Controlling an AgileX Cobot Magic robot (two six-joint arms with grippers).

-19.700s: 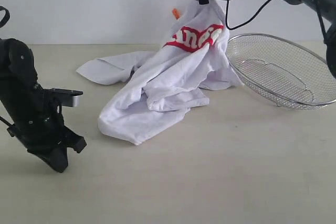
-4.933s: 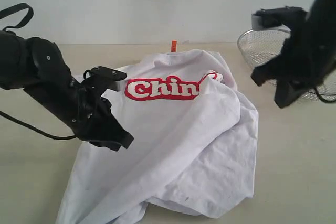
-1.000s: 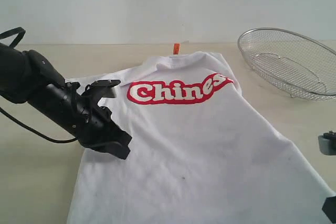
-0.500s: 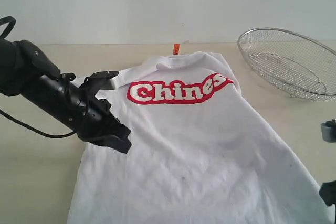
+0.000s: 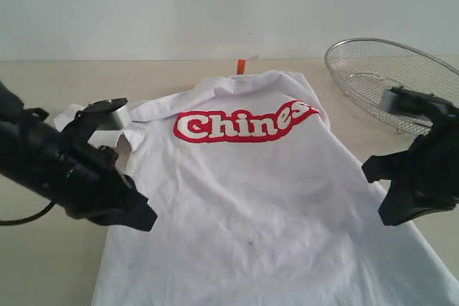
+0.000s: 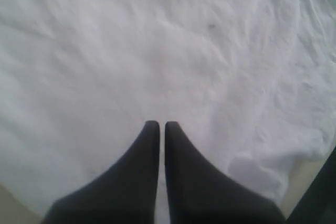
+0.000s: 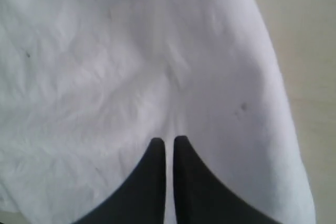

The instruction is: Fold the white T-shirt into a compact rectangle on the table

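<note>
The white T-shirt [image 5: 265, 198] lies front up and spread nearly flat across the middle of the desk [image 5: 179, 73], collar toward 12 o'clock. Its hem is cut off by the frame edge at 6 o'clock. The red lettering [image 5: 244, 125] reads "Chines" before it runs off the cloth's edge toward 2 o'clock, so any further letters cannot be seen. A small orange tag [image 5: 242, 67] stands at the neck. The sleeve at 10 o'clock is bunched and partly hidden behind the left arm [image 5: 64, 170], and the opposite sleeve cannot be made out. The left arm hangs over the shirt's 9 o'clock edge, and the wrist view shows the left jaws drawn together to a thin slit above wrinkled white fabric [image 6: 157, 51]. The right arm [image 5: 423, 166] stands at the 3 o'clock edge. The right jaws are likewise closed to a narrow gap over the cloth [image 7: 105, 77], beside a strip of bare desk [image 7: 304, 51]. Whether either pair pinches any fabric cannot be told. A wire-mesh basket [image 5: 373, 84] sits tilted at 2 o'clock, clear of the shirt, its near rim partly covered by the right arm.
</note>
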